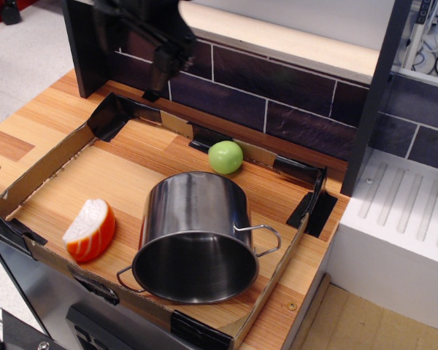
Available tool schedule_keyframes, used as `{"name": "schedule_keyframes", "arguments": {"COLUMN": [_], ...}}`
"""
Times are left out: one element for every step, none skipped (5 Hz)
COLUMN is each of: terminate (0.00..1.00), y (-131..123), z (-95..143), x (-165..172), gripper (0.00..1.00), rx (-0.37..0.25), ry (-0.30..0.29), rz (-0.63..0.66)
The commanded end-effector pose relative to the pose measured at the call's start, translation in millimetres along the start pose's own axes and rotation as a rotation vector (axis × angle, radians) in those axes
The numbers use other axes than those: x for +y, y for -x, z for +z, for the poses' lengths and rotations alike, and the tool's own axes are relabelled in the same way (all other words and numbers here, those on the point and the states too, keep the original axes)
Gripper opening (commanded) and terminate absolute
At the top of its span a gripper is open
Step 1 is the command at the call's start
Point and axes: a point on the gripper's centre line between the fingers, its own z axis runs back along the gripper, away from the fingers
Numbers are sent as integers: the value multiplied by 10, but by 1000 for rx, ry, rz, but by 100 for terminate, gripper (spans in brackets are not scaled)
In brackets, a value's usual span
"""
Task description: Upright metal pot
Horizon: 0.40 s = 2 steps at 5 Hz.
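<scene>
The metal pot (193,211) is a large shiny steel cylinder lying on its side in a shallow cardboard tray (50,159), its open mouth facing the front edge. Its two wire loop handles stick out at the right and lower left of the rim. My gripper (152,64) is high at the back left, above the tray's far corner and well away from the pot. It is motion-blurred; one dark finger (163,69) shows clearly, the jaws look spread, and it holds nothing.
A green ball (225,157) rests behind the pot by the tray's back wall. An orange-and-white slice (90,230) lies left of the pot. A dark tiled wall (277,87), black posts (82,51) (376,95) and a white drainboard (401,211) border the area.
</scene>
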Motion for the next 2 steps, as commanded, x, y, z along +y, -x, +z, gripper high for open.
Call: {"name": "schedule_keyframes", "arguments": {"terminate": [0, 0], "y": [107, 285], "z": [427, 567], "x": [-388, -636], "gripper": [100, 100], "rx": [-190, -286], "ry": [50, 125], "rz": [-441, -662]}}
